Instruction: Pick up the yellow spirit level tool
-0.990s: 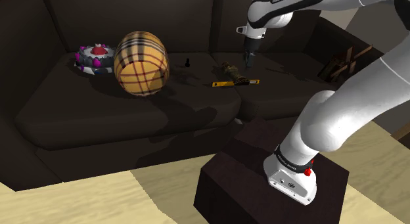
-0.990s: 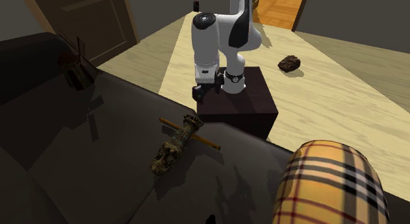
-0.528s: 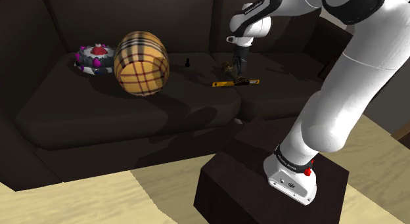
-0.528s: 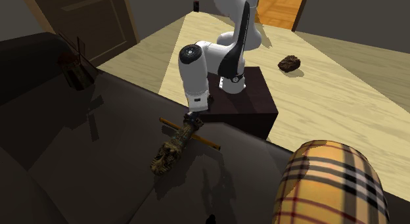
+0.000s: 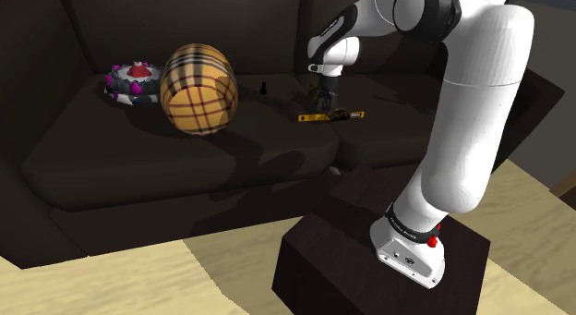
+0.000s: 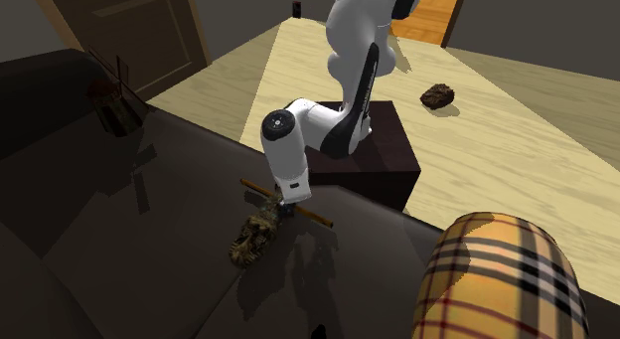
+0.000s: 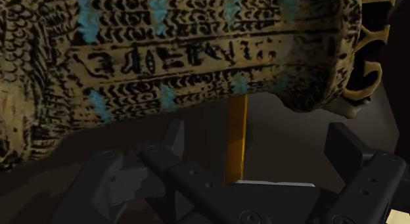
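Black two-finger gripper [image 7: 257, 147] — open wide, empty — straddles the slim yellow spirit level [image 7: 235, 137], its length running between the fingers [image 7: 172, 138].

We see the spirit level [image 5: 330, 115] as a thin, straight bar, yellow-orange with darker sections along its length. It lies flat on the dark sofa seat [image 5: 231, 147], not lifted. One stretch runs under the end of a mottled tan carved object [image 6: 248, 243]. In the second exterior view both its ends stick out.
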Robot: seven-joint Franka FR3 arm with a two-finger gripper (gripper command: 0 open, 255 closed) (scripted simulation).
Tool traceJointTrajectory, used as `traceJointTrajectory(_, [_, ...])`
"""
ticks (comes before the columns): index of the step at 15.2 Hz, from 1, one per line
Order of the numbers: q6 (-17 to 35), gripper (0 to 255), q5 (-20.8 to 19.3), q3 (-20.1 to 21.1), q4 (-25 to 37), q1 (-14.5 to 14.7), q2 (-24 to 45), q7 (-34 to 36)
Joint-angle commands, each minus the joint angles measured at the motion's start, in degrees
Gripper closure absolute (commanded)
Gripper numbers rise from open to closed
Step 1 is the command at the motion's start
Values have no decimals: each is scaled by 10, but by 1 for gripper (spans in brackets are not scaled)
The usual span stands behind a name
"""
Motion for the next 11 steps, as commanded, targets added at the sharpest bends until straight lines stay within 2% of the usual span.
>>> traceJointTrajectory(1, [11,0,10,5,0,-4,15,-8])
traceJointTrajectory(6, [32,0,25,13,-4,-10,35,-18])
traceJointTrajectory(7, [34,255,26,13,-5,-11,36,-19])
traceJointTrajectory(11, [33,255,29,17,0,-8,41,-14])
